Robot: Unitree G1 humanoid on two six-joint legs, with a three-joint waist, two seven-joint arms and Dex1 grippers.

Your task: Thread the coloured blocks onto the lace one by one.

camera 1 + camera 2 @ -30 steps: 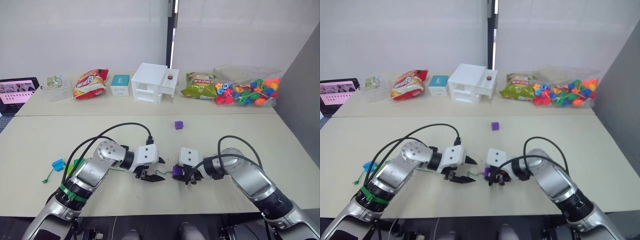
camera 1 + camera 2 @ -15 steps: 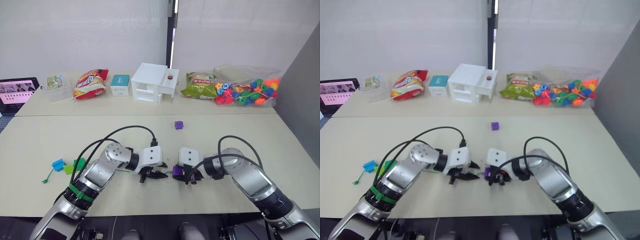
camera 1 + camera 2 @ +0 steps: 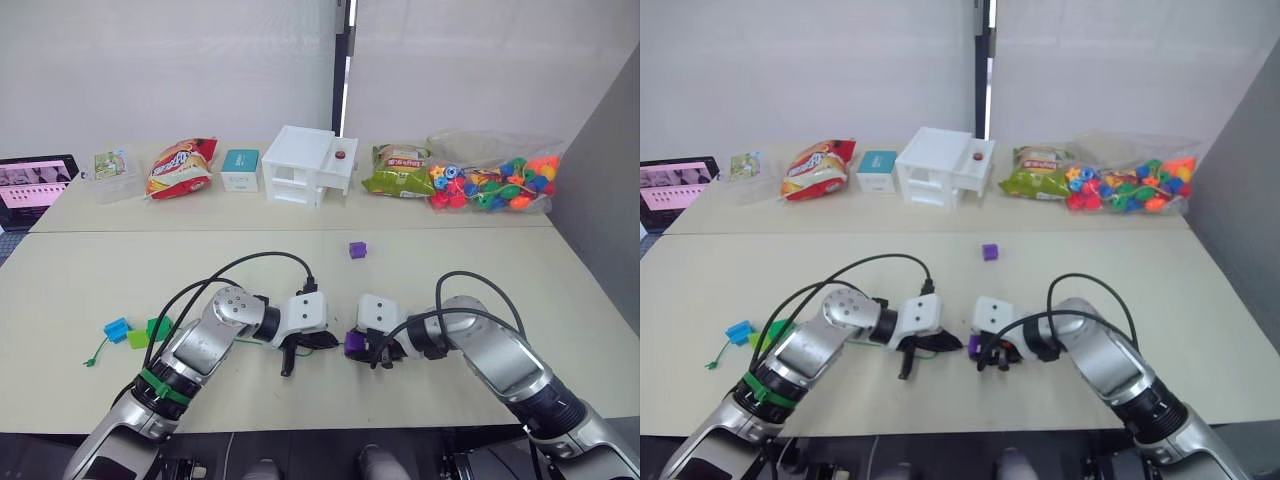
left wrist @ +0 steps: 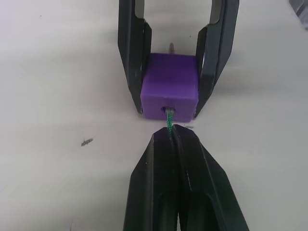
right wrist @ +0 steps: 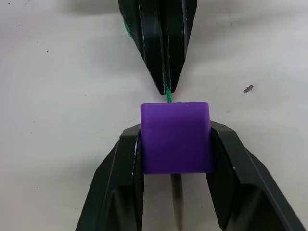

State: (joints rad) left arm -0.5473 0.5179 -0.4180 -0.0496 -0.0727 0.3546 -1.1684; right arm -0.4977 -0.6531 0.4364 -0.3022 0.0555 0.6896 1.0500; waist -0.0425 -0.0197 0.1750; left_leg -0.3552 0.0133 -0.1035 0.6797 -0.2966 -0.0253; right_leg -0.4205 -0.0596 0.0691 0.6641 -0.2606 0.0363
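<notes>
A purple block (image 5: 175,144) rests on the table with my right gripper (image 3: 360,346) shut on its two sides. The green lace (image 4: 169,118) runs through the block's hole, and its stiff pale tip (image 5: 177,199) pokes out on the far side, between my right fingers. My left gripper (image 4: 171,132) is shut on the lace right at the block's near face. A second purple block (image 3: 357,249) lies further back at mid-table. Blue (image 3: 117,329), light green (image 3: 137,339) and dark green (image 3: 158,326) blocks sit at the left, beside the lace's trailing end (image 3: 94,352).
Along the back table stand a white drawer box (image 3: 305,165), a red snack bag (image 3: 181,166), a green snack bag (image 3: 397,172), a teal box (image 3: 240,168), a clear bag of round beads (image 3: 495,182) and a tablet (image 3: 35,181). Black cables loop over both forearms.
My left gripper has moved right up to the purple block and gone from open to shut on the lace. The right gripper and its block have stayed put.
</notes>
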